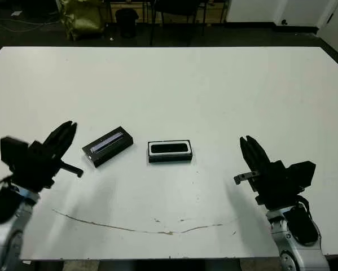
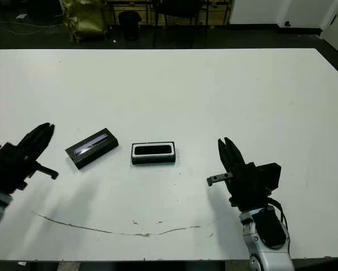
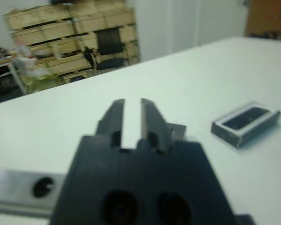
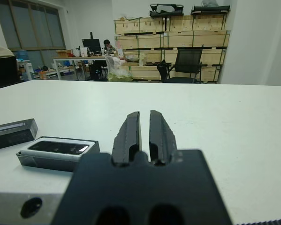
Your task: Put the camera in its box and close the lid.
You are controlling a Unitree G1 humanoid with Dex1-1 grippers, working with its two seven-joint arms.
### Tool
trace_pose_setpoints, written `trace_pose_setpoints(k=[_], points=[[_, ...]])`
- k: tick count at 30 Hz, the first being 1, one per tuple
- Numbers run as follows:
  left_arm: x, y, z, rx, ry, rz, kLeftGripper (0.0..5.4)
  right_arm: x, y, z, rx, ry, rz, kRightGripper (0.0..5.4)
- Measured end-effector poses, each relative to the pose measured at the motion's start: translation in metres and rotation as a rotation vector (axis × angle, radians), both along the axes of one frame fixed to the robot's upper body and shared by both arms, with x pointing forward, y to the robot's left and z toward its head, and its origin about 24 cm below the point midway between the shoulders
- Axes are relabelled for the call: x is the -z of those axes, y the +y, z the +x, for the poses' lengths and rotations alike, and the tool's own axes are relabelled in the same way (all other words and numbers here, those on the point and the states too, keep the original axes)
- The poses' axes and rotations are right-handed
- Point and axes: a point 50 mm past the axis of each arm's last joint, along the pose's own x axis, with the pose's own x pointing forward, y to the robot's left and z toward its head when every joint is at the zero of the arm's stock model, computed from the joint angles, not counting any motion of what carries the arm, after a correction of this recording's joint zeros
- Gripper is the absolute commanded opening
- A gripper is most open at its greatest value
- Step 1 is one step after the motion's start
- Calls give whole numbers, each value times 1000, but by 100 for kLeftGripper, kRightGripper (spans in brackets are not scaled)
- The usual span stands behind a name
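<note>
The box, a small black tray with a white lining, sits mid-table with the slim black camera lying inside it. The lid, flat and black with a silvery stripe, rests on the table just left of the box, angled and apart from it. My left gripper hovers left of the lid, open and holding nothing. My right gripper hangs right of the box, also open and holding nothing. The right wrist view shows the box, camera and lid.
A thin brown smear runs along the white table near its front edge. Beyond the far edge stand chairs, a dark bin and a yellow bag. A person sits at a distant desk in the right wrist view.
</note>
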Motion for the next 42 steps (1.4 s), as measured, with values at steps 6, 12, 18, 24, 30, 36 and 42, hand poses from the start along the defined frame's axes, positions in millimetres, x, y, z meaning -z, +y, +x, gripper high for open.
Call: trace_pose_setpoints(k=[6, 12, 18, 24, 30, 36, 42], points=[[-4, 4, 13, 104, 15, 75, 284, -1, 0, 1, 12, -5, 2, 0], [-3, 1, 19, 164, 39, 82, 429, -3, 1, 4, 14, -4, 1, 0], [1, -1, 26, 274, 104, 83, 538, -9, 9, 9, -12, -29, 11, 0], [14, 2, 28, 327, 205, -4, 538, -9, 10, 10, -4, -27, 4, 0], [26, 3, 28, 342, 301, -100, 538, -8, 10, 10, -1, -20, 1, 0], [35, 3, 29, 331, 348, -127, 538, -5, 10, 9, 0, 4, -1, 0], [41, 3, 30, 324, 352, -119, 538, -4, 10, 9, 1, 19, -3, 0]])
